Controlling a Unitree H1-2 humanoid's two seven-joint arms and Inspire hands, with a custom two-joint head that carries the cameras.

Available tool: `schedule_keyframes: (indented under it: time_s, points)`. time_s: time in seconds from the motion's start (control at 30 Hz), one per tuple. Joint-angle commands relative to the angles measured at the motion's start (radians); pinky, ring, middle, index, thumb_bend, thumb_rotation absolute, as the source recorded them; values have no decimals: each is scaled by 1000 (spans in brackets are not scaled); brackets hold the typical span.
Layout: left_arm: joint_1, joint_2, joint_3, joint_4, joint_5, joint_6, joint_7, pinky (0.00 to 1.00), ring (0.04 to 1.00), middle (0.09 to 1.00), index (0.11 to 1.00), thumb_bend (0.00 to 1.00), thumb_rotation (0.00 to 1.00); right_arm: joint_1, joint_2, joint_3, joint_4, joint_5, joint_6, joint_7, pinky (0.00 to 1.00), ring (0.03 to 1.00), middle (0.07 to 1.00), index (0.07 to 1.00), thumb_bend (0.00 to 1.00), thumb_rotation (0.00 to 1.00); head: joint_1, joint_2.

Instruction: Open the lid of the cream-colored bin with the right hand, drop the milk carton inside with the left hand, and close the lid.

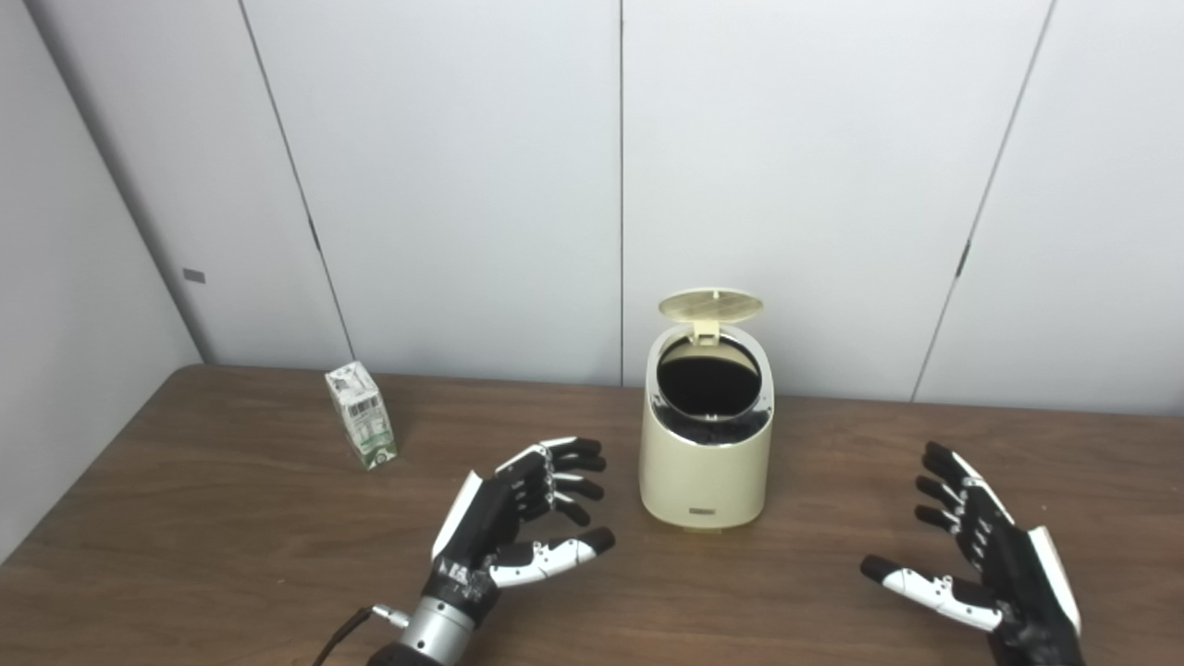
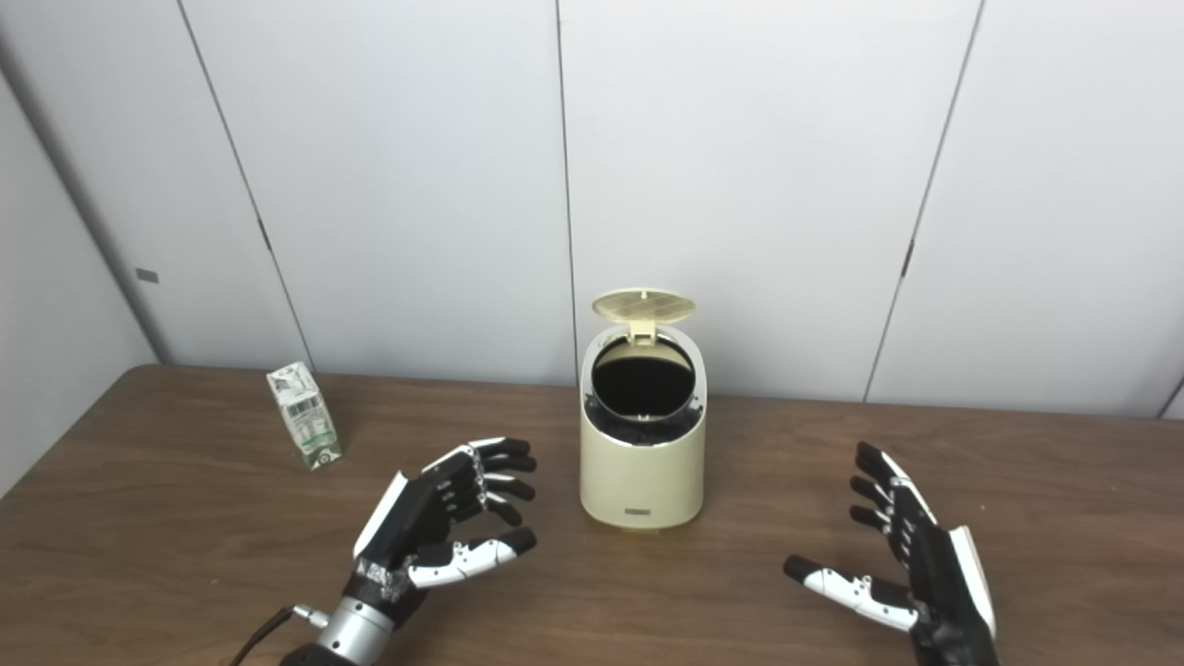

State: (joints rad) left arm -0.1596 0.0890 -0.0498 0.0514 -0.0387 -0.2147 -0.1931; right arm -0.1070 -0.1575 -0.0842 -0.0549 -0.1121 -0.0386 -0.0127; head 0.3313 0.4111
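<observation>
The cream-colored bin (image 1: 706, 462) is standing near the middle of the frame on the brown surface (image 1: 231, 555), and its lid (image 1: 710, 304) is standing up at the back, so the dark opening is showing. Judging from this, the opening step is already done and the step in hand is the one with the milk carton (image 1: 361, 414).

The milk carton is standing upright in the left part of the frame, well apart from the bin, and nothing is touching it. The left hand (image 1: 518, 523) is hovering in the lower middle of the frame, between the carton and the bin, nearer to the bin. Its fingers are spread and it is holding nothing. The right hand (image 1: 980, 555) is resting in the lower right of the frame, also with fingers wide and empty, well apart from the bin.

For the next move, I think the left hand is needing to travel toward the upper left, to the carton, and close around its sides. The carton looks light and narrow, so a careless approach could be tipping it over. The lid is still waiting to be closed.
</observation>
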Motion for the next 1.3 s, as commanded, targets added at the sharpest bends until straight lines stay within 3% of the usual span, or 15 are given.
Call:
schedule_keyframes:
  time_s: [0.0,0.1,0.23,0.53,0.8,0.97,1.07,1.13,1.27]
  points:
    - [-21,-5,1,-27,22,-37,24,544,647,744,773,716,107,-25,-4,4,-53,5,-2,5,657,812,870,863,785,182,15,-4]
    - [-21,-6,19,-60,27,-29,44,560,657,742,776,734,114,-25,-4,14,-91,-37,39,-6,527,730,817,813,839,263,28,-10]
    - [-31,24,47,-102,53,-29,58,558,657,739,779,739,123,-26,-5,18,-119,-48,75,-4,484,692,778,776,891,315,40,-18]
    - [-74,152,133,-187,59,42,64,517,620,726,780,713,90,-38,-7,21,-99,-38,59,1,395,631,739,730,971,377,42,-22]
    - [-132,261,204,-209,69,86,70,570,644,730,776,716,75,-41,-14,22,-88,-39,50,2,375,608,734,722,993,397,43,-28]
    - [-181,317,233,-187,71,93,67,544,645,723,768,743,84,-45,-19,21,-87,-27,47,11,379,618,733,718,978,390,41,-31]
    - [-209,346,247,-163,58,95,62,588,679,729,769,758,95,-49,-20,20,-84,-19,51,15,370,620,734,719,990,390,39,-32]
    - [-224,359,253,-146,49,92,62,653,717,739,765,761,72,-52,-20,21,-82,-21,50,14,366,617,733,718,992,382,38,-32]
    - [-257,386,261,-88,92,38,85,689,738,741,750,766,73,-53,-25,25,-80,-35,43,12,370,612,732,720,986,390,38,-33]
